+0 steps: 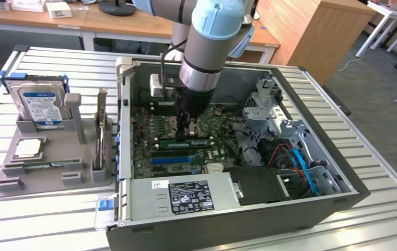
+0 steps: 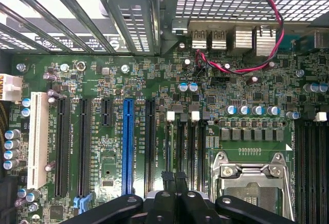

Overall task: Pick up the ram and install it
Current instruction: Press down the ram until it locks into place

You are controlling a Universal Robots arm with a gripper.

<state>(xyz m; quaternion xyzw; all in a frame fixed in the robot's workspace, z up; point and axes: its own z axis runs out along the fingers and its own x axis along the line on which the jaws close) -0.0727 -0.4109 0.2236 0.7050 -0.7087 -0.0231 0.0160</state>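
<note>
One ram (image 1: 200,142) lies in the motherboard (image 1: 184,151), and one pincer (image 1: 187,137), fully closed and empty-handed, hangs over it.

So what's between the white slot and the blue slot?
In the wrist view, two long black slots and a short black slot sit between them.

Computer case (image 1: 254,219) on table (image 1: 59,214), parts tray (image 1: 45,172) at the exterior view's left, motherboard (image 1: 219,151) inside case

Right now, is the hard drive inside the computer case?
No, the hard drive stands upright in a grey holder on the table, outside the computer case.
</note>
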